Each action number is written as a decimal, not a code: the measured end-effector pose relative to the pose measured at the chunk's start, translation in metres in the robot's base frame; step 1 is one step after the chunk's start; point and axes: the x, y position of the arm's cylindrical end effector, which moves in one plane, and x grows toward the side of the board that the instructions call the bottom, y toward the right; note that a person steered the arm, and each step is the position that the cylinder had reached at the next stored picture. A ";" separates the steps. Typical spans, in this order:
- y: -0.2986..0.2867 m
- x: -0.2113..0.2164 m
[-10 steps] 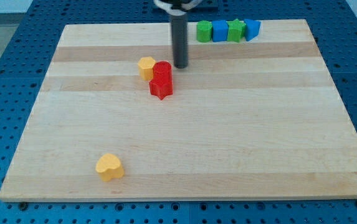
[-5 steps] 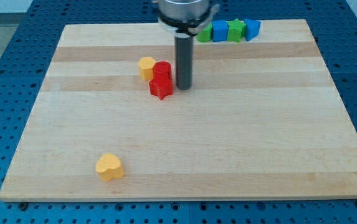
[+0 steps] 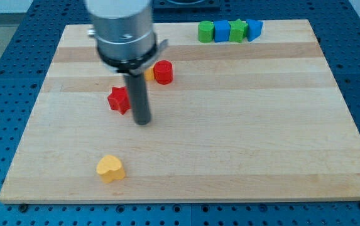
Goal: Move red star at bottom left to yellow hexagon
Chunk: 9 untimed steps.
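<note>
The red star (image 3: 119, 100) lies on the wooden board (image 3: 230, 138), left of centre. My tip (image 3: 142, 122) is just to its right and slightly below, close to it or touching it. The yellow hexagon (image 3: 149, 73) is mostly hidden behind the rod, above and to the right of the star, with only a sliver showing. A red cylinder (image 3: 163, 72) stands right next to the hexagon on its right side.
A yellow heart (image 3: 110, 168) lies near the view's bottom left. At the view's top right stands a row of a green block (image 3: 205, 31), a blue block (image 3: 222, 31), a green star (image 3: 237, 30) and a blue block (image 3: 254, 29).
The tip has moved down and left from beside the red cylinder. The red star has slid left and slightly down, away from the red cylinder and the yellow hexagon.
</note>
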 end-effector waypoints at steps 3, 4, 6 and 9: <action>-0.069 -0.063; -0.069 -0.040; -0.052 -0.065; -0.049 -0.101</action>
